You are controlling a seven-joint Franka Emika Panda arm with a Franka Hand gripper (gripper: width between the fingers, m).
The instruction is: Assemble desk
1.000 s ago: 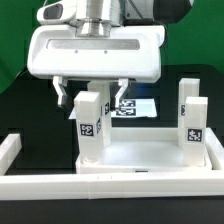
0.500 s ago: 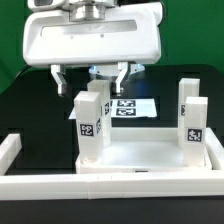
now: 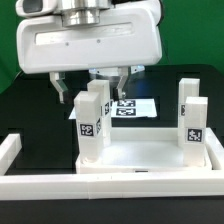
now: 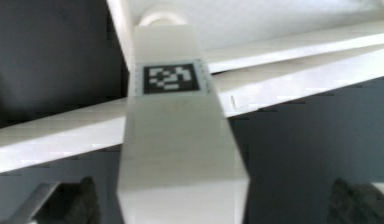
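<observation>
Apparently the build is well along. The tabletop [image 3: 140, 160] lies upside down on the black desk [image 3: 30, 110], close to the desk edge nearest the exterior camera and hemmed in by the white border bars [image 3: 100, 186]. Four legs seem to stand upright at its corners. One front leg [image 3: 90, 128] and one rear leg [image 3: 101, 97] overlap on the exterior view's left. The other pair [image 3: 193, 122] overlaps on the exterior view's right, so each rear leg is only partly seen.

The tool [image 3: 91, 96] hangs over the left pair with its jaws spread wide and holds nothing. In the wrist view a tagged leg [image 4: 171, 120] runs between the two dark fingertips [image 4: 64, 200], with a clear gap on each side. The marker board [image 3: 138, 107] lies flat behind, toward the desk's far edge.

What is probably left is checking or tightening. I cannot tell whether each leg is fully seated in its socket.
</observation>
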